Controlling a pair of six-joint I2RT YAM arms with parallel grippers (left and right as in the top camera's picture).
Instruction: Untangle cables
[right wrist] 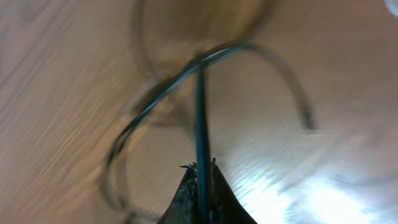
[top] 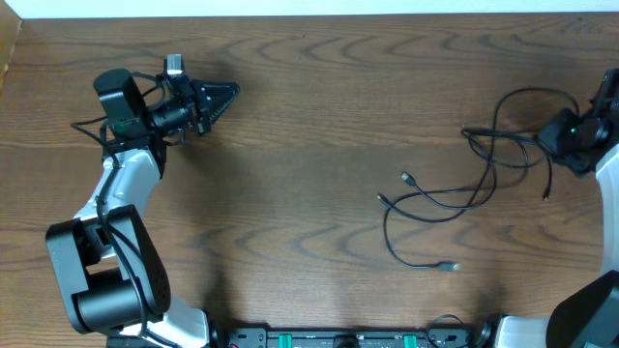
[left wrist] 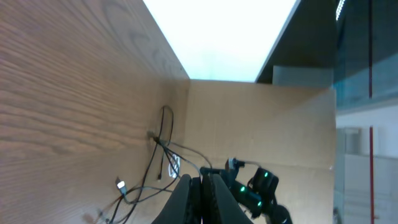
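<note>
The right tool (right wrist: 200,168) pinches one black cable (right wrist: 200,112) — more loops (right wrist: 245,46) (blurred) curl over the table (right wrist: 56,56).

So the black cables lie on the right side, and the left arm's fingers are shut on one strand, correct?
Not quite: the right arm's fingers are shut on a strand of the black cables, as the right wrist view shows. The left fingers are shut on nothing.

- In the right wrist view the cables (right wrist: 201,118) are out of focus. Their loops are soft streaks, and which strand lies over which cannot be told.
- The right gripper (right wrist: 200,168) is cut off by the bottom edge there, with only its tips in view.
- Overhead, the right arm (top: 604,145) runs off the right edge.
- The plug ends (top: 406,178) are too small to identify.
- The left gripper (left wrist: 201,182) is cropped at the bottom of the left wrist view.
</note>
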